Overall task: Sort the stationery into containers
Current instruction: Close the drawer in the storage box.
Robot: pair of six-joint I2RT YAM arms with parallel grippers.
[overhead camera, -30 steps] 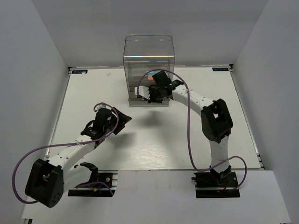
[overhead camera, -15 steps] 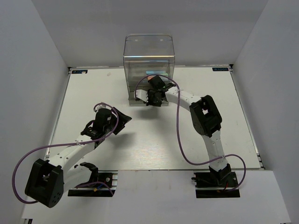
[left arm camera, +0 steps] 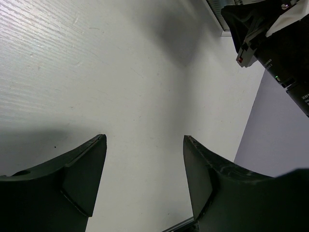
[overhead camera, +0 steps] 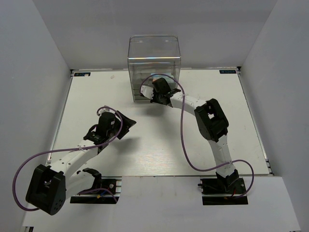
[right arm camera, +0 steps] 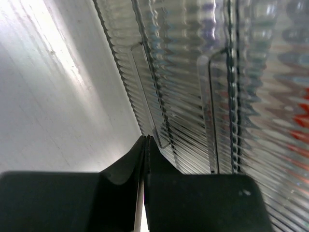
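The clear ribbed organiser [overhead camera: 153, 63] stands at the back middle of the table. My right gripper [overhead camera: 150, 93] is shut and empty, its tips against the organiser's lower front. In the right wrist view the shut fingertips [right arm camera: 146, 138] meet the edge of a ribbed drawer [right arm camera: 159, 96]. Red-orange blurs [right arm camera: 300, 121] show through the plastic; no pen shows clearly. My left gripper [overhead camera: 126, 122] is open and empty over bare table at the left middle; its fingers [left arm camera: 82, 169] spread wide above the white surface, with the right arm's link [left arm camera: 275, 43] at the top right.
White table [overhead camera: 159, 145] with grey walls on three sides. The right arm [overhead camera: 212, 121] stretches across the right middle toward the organiser. Purple cables loop beside both arms.
My right gripper has pushed forward toward the organiser, and the drawer that stuck out at its base has gone in. The left arm has not moved.
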